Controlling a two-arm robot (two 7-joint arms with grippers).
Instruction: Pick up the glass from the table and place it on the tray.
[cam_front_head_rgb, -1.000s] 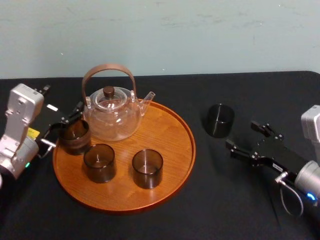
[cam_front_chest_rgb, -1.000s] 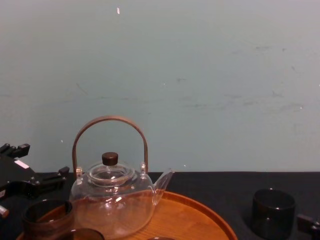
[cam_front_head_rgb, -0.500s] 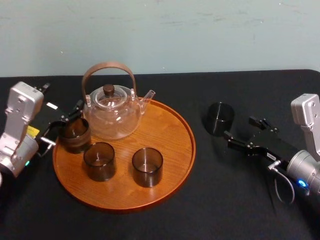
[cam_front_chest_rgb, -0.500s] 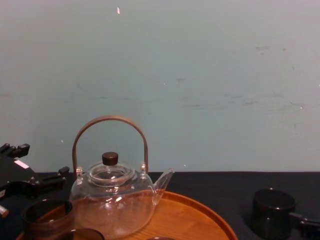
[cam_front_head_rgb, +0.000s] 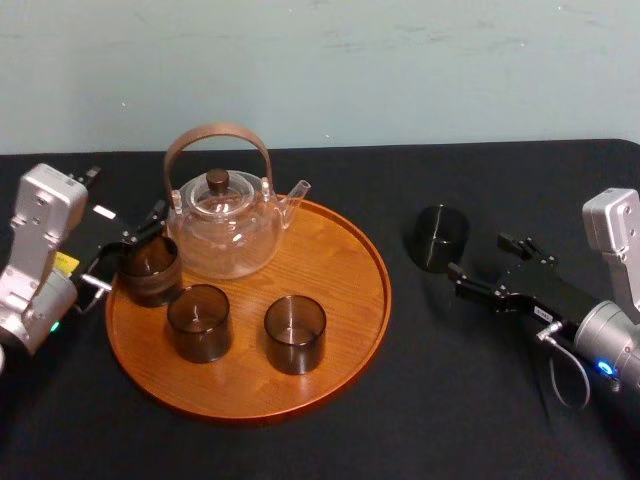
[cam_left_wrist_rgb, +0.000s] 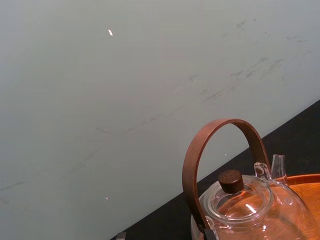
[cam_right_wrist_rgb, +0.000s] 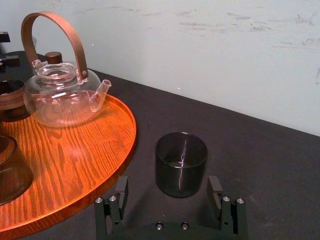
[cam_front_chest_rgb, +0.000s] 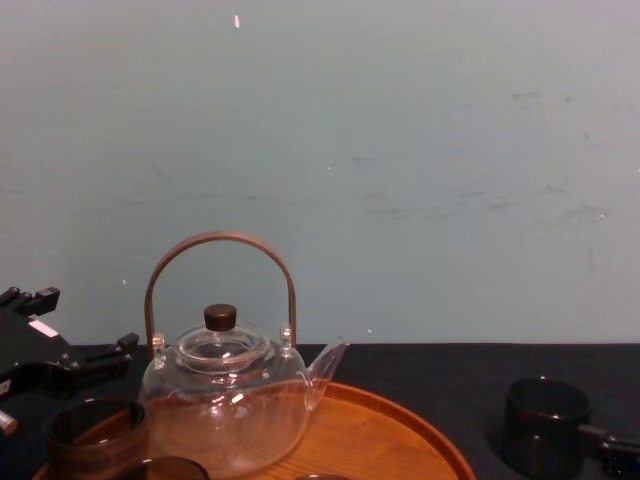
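Dark cylindrical glass (cam_front_head_rgb: 440, 238) stands upright just ahead of your right end effector (cam_front_head_rgb: 478, 262), whose fingers are spread apart.

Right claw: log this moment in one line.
right claw: open, just short of dark cylindrical glass on table | round orange-brown wooden tray: awaiting glass | left claw: idle at tray's left rim

Tray (cam_front_head_rgb: 340, 300): orange-brown, with fine darker wood grain. Teapot (cam_front_head_rgb: 225, 235): clear glass, colourless; arched handle (cam_front_head_rgb: 215, 133) mid-brown; lid knob (cam_front_head_rgb: 217, 182) dark brown. Smoky glasses (cam_front_head_rgb: 199, 323) on tray: translucent brown-grey. Lone glass (cam_front_head_rgb: 440, 238) on cloth: darker, near black, with a pale glint. Tablecloth (cam_front_head_rgb: 450, 400): plain black. Wall (cam_front_head_rgb: 400, 60): pale blue-green, faintly scuffed. Right gripper (cam_front_head_rgb: 477, 254): black fingers, silver-grey housing.
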